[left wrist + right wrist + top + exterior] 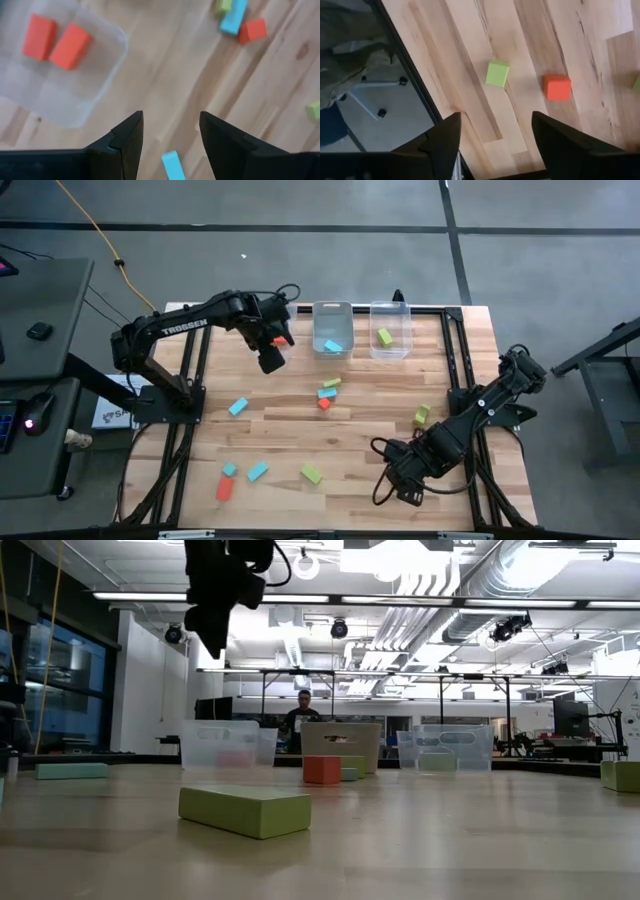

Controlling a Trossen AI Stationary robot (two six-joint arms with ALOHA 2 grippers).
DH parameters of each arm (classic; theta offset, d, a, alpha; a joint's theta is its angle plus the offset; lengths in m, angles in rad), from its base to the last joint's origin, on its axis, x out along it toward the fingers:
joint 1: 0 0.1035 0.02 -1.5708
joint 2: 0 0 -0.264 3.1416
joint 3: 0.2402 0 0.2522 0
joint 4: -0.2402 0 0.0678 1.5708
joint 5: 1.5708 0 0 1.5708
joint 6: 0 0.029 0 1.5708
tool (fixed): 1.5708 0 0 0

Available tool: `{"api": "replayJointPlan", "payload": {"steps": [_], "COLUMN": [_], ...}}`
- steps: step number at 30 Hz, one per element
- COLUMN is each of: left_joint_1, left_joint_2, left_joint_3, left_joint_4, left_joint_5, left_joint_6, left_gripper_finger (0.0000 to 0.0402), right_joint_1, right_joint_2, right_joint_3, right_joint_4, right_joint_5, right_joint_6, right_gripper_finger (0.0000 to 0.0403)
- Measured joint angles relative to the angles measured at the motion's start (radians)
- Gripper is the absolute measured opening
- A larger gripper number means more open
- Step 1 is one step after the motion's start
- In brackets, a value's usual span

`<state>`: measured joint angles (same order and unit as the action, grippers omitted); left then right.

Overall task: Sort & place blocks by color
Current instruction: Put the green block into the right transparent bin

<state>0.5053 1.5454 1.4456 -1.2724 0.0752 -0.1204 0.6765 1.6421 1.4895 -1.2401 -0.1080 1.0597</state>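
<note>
**Two pincers wide and empty, blocks spread over the counter**

Two red-orange blocks [55,41] lie in a clear bin [100,95] just ahead of and below the left pincer [271,358], which hangs above the far left part of the counter [360,440]. Its fingers [125,142] stand well apart with nothing between them. Below it and nearer the front, a light blue block [238,407] lies on the wood; farther toward the front edge sit a red-orange bar [224,488] and two more light blue blocks [257,471].

Right of the left pincer stand two more clear bins: the middle bin [333,312] holds a light blue block [334,346], and the right bin [391,308] holds a yellow-green block [385,337]. Between the two pincers, a small cluster [327,392] of yellow-green, light blue and red-orange blocks lies together, and a yellow-green bar [311,474] lies just left of the right pincer.

The right pincer [408,495] hangs well above the counter at the front right, fingers [445,137] spread and holding nothing. Behind it, a yellow-green cube [422,415] rests near the right edge.
</note>
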Motion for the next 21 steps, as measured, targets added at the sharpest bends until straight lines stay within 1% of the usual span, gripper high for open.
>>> {"api": "replayJointPlan", "payload": {"steps": [3, 7, 14, 21], "left_joint_1": [-0.042, -0.106, -0.189, -0.22], "left_joint_2": [0.0, 0.0, 0.0, 0.0], "left_joint_3": [0.0, 0.0, 0.0, 0.0], "left_joint_4": [-0.015, -0.014, -0.011, -0.01], "left_joint_5": [0.0, 0.0, 0.0, 0.0], "left_joint_6": [-0.015, -0.043, -0.034, -0.018], "left_gripper_finger": [0.0172, 0.0172, 0.0172, 0.0172], "right_joint_1": [0.008, 0.03, 0.054, 0.041], "right_joint_2": [0.0, 0.022, 0.114, 0.201], "right_joint_3": [0.0, 0.001, 0.001, 0.001], "right_joint_4": [0.002, 0.022, 0.038, 0.104], "right_joint_5": [0.026, 0.052, 0.047, 0.023], "right_joint_6": [0.053, 0.118, 0.186, 0.246], "right_gripper_finger": [0.0243, 0.0243, 0.0244, 0.0244]}}
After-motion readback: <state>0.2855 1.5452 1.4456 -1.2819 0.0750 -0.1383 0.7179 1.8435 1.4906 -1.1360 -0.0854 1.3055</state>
